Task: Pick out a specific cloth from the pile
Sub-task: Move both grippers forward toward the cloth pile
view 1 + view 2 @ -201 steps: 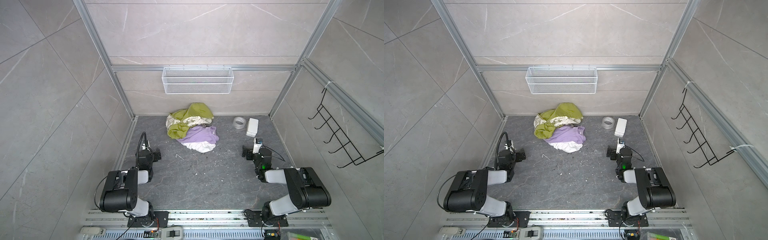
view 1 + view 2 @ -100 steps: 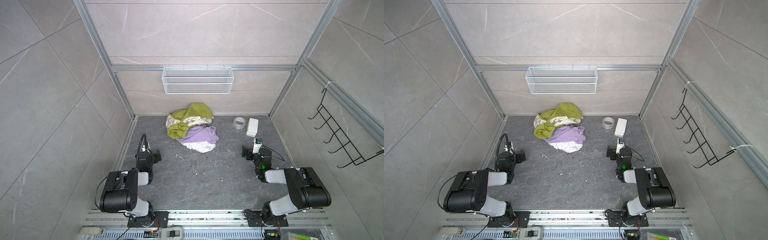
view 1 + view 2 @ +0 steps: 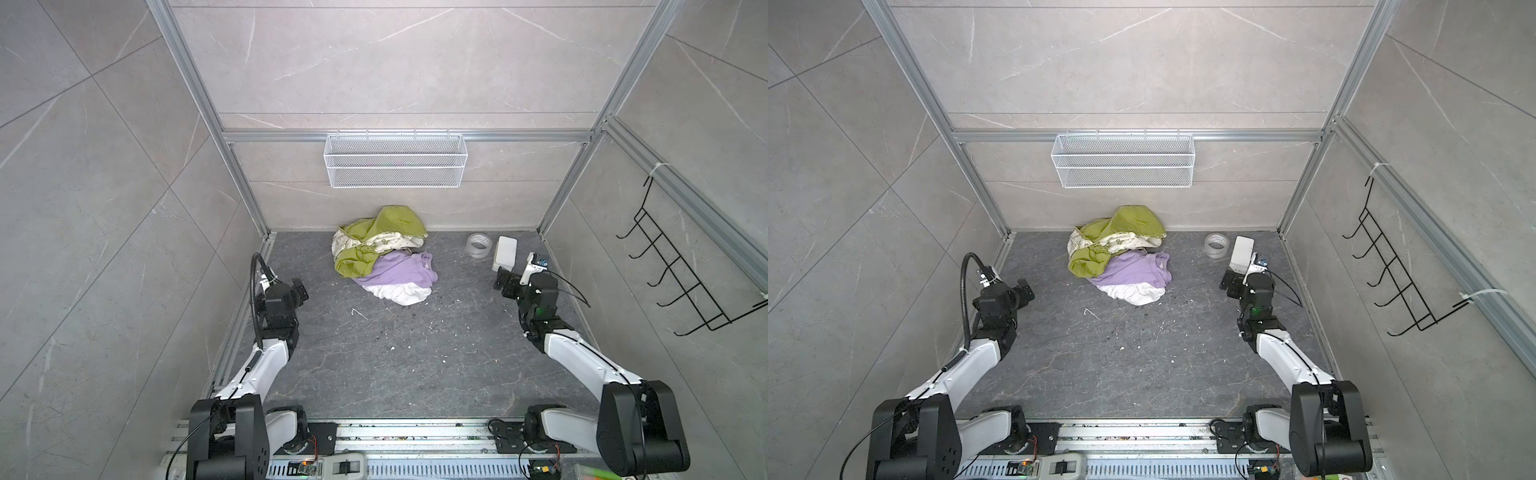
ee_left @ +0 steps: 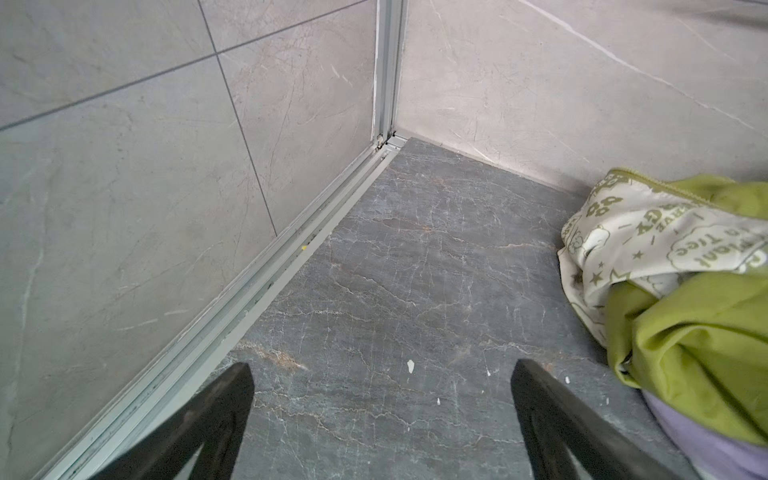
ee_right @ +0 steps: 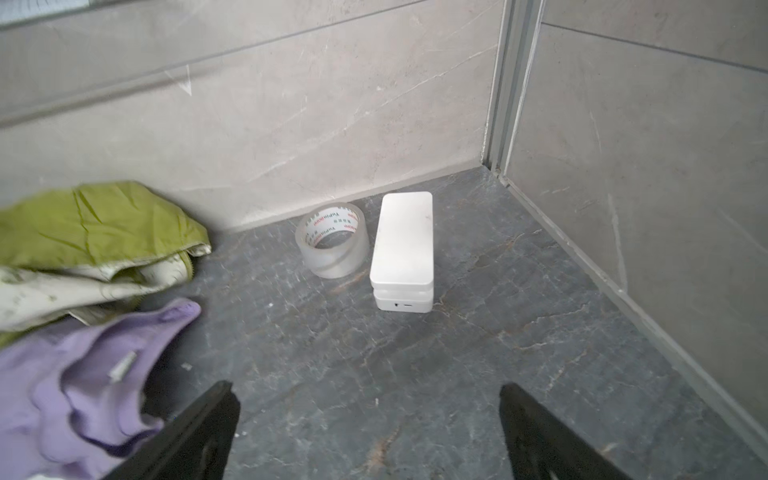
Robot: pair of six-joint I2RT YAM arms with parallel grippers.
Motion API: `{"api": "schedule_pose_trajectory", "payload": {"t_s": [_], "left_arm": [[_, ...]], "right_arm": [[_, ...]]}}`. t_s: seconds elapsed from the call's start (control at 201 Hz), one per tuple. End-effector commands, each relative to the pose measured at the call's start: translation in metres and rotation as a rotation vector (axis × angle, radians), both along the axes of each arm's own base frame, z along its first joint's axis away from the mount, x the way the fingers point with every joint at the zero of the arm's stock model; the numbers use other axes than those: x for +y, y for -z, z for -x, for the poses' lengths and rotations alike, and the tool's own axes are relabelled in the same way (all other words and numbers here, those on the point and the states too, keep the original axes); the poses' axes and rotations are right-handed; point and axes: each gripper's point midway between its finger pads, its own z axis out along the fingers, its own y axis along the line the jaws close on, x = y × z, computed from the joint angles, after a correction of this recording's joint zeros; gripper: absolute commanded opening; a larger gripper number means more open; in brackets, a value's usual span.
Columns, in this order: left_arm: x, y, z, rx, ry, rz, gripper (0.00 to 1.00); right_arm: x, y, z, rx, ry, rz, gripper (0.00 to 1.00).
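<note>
The pile (image 3: 380,249) lies on the dark floor near the back wall. An olive-green cloth with cream print (image 3: 397,224) (image 4: 698,324) is on top. The lilac cloth (image 3: 399,272) (image 3: 1136,270) (image 5: 75,386) spreads in front of it, over a white cloth (image 3: 403,295). A sliver of the lilac cloth (image 4: 706,442) shows in the left wrist view. My left gripper (image 3: 300,289) (image 4: 382,370) is open and empty over bare floor, left of the pile. My right gripper (image 3: 504,284) (image 5: 366,390) is open and empty, right of the pile, one finger near the lilac edge.
A clear tape roll (image 3: 478,246) (image 5: 332,241) and a white box (image 3: 505,253) (image 5: 403,249) stand at the back right, just beyond my right gripper. A white wire basket (image 3: 395,160) hangs on the back wall, a black hook rack (image 3: 681,270) on the right wall. Walls close three sides.
Both arms have unfolded, and both grippers have moved a little toward the back wall. Both stay open. The cloths have not moved.
</note>
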Motion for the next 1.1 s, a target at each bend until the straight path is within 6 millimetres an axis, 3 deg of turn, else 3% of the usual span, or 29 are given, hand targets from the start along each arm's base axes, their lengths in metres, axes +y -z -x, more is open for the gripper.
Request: {"api": "schedule_pose_trajectory", "payload": {"t_s": [0.0,0.548,0.886,1.09], "left_arm": [[-0.012,0.019,0.005,0.143,-0.012,0.117,0.99],[-0.144,0.01,-0.035,0.223,0.445,0.279,0.99],[-0.192,0.003,-0.056,0.239,0.622,0.421,0.99],[-0.21,0.0,-0.065,0.251,0.681,0.458,0.97]], "right_arm": [[0.017,0.029,0.005,0.156,-0.018,-0.156,1.0],[0.12,0.042,-0.036,0.33,-0.389,-0.237,1.0],[0.179,0.047,-0.062,0.37,-0.577,-0.213,0.95],[0.208,0.055,-0.076,0.432,-0.641,-0.152,0.85]]}}
